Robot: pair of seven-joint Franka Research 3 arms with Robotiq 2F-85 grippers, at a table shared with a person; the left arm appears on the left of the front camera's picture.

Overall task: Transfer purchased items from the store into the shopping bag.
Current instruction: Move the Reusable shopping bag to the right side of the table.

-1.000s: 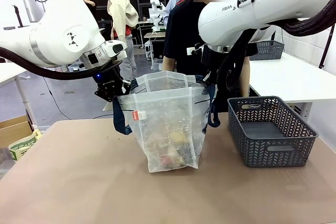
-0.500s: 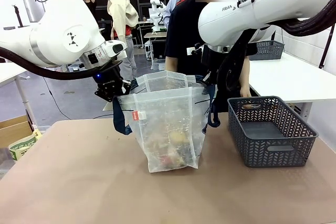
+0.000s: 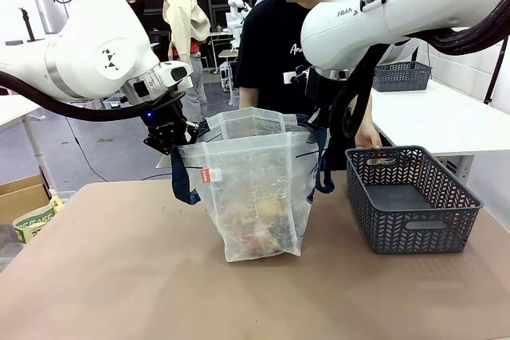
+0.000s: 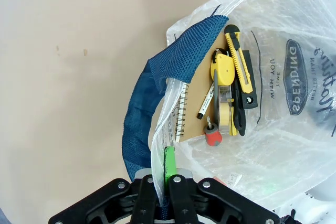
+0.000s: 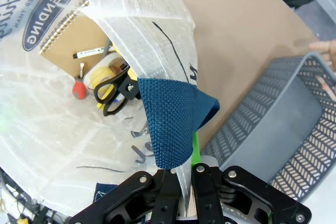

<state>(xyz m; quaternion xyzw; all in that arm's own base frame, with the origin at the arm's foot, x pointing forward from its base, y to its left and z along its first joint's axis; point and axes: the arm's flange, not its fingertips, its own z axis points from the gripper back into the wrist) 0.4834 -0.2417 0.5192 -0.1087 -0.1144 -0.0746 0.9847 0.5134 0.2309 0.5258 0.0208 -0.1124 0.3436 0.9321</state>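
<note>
On my feed the tan worktop (image 3: 119,284) runs matt and even toward the camera. A person in a black T-shirt (image 3: 275,53) stands at its far side. Off its left edge, lower down, sits an open cardboard box (image 3: 17,195) with a green-and-white printed pack (image 3: 36,222) just beside it. Beyond the worktop's far right corner I see a white table (image 3: 454,125) with a slotted grey basket (image 3: 402,76) toward its back. A dark cable (image 3: 89,163) trails over the grey floor past the worktop's far left corner.

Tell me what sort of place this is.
Likely a lab or workshop, not a real shop: plain white work tables, a dark grey slotted plastic basket on one, a brown cardboard box on the grey floor.
</note>
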